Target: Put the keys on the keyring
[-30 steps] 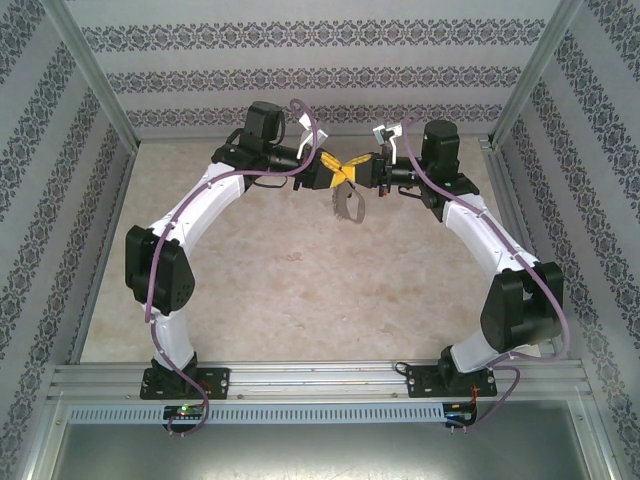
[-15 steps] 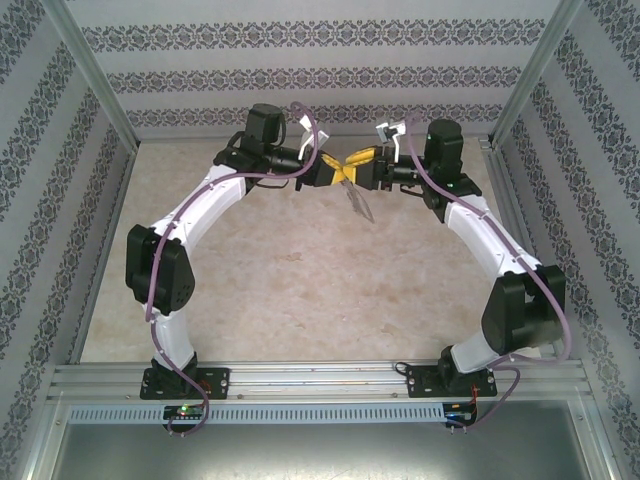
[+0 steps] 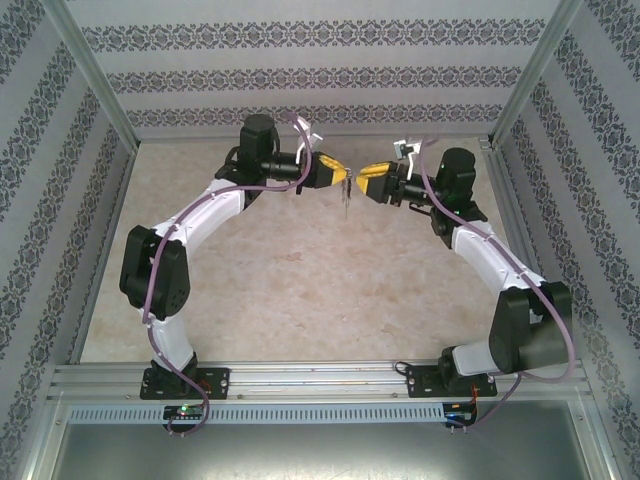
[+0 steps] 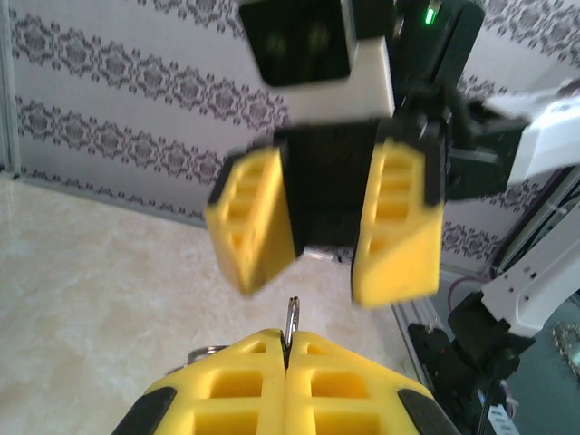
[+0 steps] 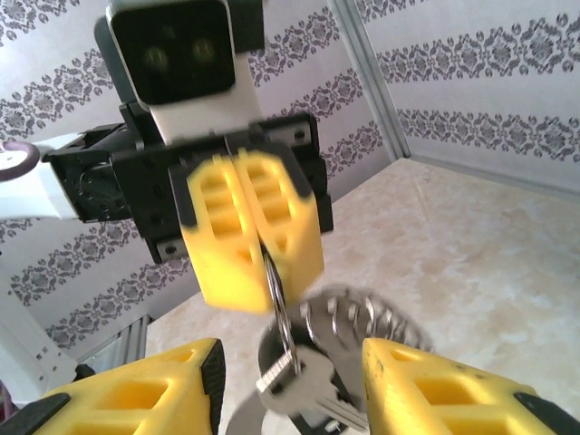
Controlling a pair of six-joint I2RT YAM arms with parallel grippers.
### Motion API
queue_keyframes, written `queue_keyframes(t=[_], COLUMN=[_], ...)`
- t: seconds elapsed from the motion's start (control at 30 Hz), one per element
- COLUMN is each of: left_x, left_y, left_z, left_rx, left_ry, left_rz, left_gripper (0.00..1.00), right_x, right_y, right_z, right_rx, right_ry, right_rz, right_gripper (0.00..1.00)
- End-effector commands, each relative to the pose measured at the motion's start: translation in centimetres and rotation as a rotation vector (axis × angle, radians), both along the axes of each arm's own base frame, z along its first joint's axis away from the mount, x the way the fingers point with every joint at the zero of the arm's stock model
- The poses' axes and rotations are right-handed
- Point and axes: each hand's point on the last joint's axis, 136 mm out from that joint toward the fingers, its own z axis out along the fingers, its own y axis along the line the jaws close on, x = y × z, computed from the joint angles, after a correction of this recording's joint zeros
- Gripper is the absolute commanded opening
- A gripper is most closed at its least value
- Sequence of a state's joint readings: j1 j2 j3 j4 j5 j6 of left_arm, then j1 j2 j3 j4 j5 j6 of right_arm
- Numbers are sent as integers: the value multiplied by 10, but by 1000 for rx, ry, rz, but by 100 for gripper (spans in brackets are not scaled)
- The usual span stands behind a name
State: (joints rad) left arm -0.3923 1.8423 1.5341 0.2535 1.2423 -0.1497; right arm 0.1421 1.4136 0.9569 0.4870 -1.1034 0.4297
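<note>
- Presently the left gripper [image 3: 338, 176], its yellow ribbed fingers pressed together, pinches the top edge of the silver-grey oval metal keyring [image 5: 279, 313], aloft over the 12 o'clock part of the pale marble-patterned table [image 3: 300, 290].
- The right gripper [image 3: 366, 183] faces it from 3 o'clock with jaws spread wide, holding nothing and clear of the ring.
- Long axis: near vertical. In the right wrist view the ring hangs toward 6 o'clock, with a ribbed chain-like strip [image 5: 358, 322] on its 3 o'clock side. The left wrist camera sees it edge-on.
- A small key-shaped metal piece [image 5: 294, 379] dangles at the ring's lower end. It is blurred, so whether it is fully threaded cannot be told.
- Risk: the pinch bears on thin wire alone, so a nudge from the right fingers would likely pivot the ring or pull it free, dropping it to the table.
- Risk: the dangling load can swing, so closing jaws may catch the key rather than the ring.
</note>
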Motion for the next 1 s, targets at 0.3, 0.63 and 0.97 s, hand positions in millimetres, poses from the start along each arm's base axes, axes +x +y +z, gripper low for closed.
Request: queue_keyframes(t=[0.3, 0.63, 0.97], left_x=[-17, -18, -19], left_y=[12, 11, 11], left_z=[54, 49, 46], left_rx=[-120, -113, -108], left_ry=[-87, -69, -56], left_rz=[-62, -77, -90], left_gripper=[0, 0, 0], right_x=[-9, -5, 3], right_y=[14, 12, 13], right_z=[25, 40, 48], right_rx=[56, 61, 70], right_ry=[-108, -141, -146], right_rz=[29, 6, 1], right_gripper=[44, 43, 34])
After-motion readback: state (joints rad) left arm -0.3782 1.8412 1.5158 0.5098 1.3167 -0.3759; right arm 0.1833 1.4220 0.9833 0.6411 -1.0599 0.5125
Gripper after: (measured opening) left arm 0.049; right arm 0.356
